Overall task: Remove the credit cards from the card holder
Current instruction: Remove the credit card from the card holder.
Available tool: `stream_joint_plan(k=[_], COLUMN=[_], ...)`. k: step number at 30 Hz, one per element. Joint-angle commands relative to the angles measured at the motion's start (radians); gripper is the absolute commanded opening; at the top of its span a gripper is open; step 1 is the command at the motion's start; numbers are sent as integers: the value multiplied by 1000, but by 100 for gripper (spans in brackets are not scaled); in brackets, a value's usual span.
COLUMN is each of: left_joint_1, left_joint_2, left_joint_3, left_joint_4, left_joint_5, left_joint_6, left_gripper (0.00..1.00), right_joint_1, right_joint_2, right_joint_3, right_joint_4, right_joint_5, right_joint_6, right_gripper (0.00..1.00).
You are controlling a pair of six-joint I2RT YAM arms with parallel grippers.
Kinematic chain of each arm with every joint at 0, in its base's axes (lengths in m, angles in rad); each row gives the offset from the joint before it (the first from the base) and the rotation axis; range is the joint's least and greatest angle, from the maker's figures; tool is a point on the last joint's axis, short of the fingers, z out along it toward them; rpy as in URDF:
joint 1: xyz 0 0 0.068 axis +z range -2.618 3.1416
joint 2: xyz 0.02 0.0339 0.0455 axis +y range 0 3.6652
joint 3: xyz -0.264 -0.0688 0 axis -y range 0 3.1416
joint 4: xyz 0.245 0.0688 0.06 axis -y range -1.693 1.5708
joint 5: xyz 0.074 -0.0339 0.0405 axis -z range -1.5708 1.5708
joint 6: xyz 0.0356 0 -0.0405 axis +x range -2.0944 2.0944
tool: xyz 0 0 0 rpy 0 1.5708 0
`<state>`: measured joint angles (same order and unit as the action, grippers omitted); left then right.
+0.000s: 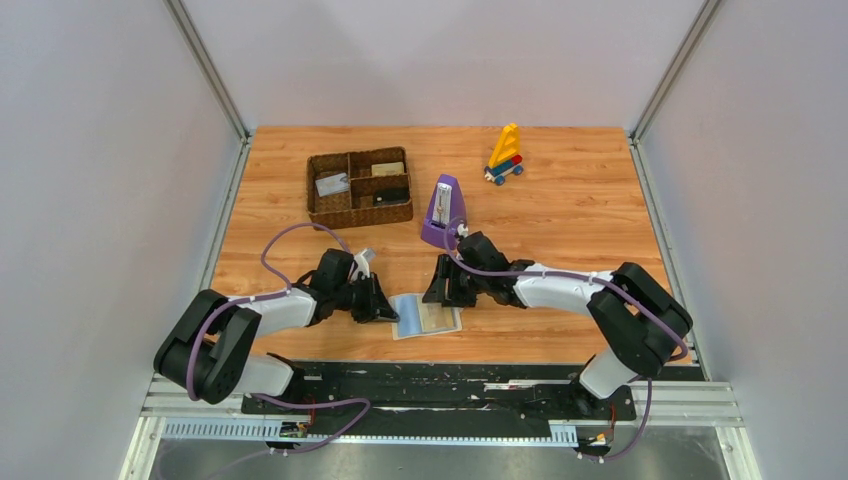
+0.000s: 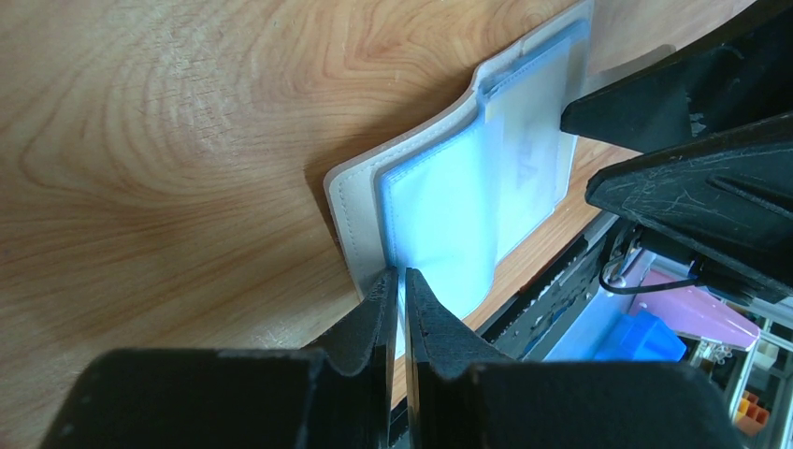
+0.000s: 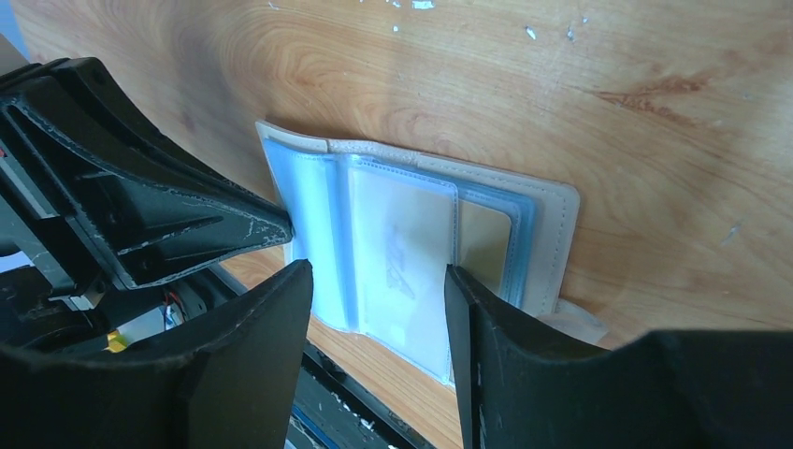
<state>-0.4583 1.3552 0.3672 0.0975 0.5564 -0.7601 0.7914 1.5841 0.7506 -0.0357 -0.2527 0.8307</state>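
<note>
The left end effector [image 2: 397, 281] is pinching a floppy sleeve corner of the card holder [image 2: 439, 201]. The right end effector [image 3: 376, 271] is hanging open above it. The holder is lying open on the table [image 1: 580, 210], lower middle of the overhead frame. The credit cards [image 3: 483, 238] are looking stiff and slick, likely needing an edge pinch.

left arm [image 1: 270, 310]: white shell, black joints, purple cable [image 1: 285, 235]
right arm [image 1: 555, 288]: same colours
left hand [image 2: 396, 281], right hand [image 3: 374, 276]: black, scratched
</note>
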Motion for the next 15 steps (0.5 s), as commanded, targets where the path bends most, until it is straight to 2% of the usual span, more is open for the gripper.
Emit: stream_joint_plan(k=[1,12,15], left_joint_1=[-8,-7,-7], left_joint_2=[11,10,5], left_joint_3=[-6,-8,-8], left_joint_4=[-11,-15,-19], left_joint_5=[-51,-57,-56], left_joint_6=[31,28,27], left_gripper=[15,15,15], right_joint_1=[13,13,12], right_joint_2=[-42,-54,-59], right_joint_3=[-10,-13,13], right_joint_4=[136,165,67], right_joint_5=[-106,-126,-46], right_joint_6=[50,60,15], right_gripper=[55,54,54])
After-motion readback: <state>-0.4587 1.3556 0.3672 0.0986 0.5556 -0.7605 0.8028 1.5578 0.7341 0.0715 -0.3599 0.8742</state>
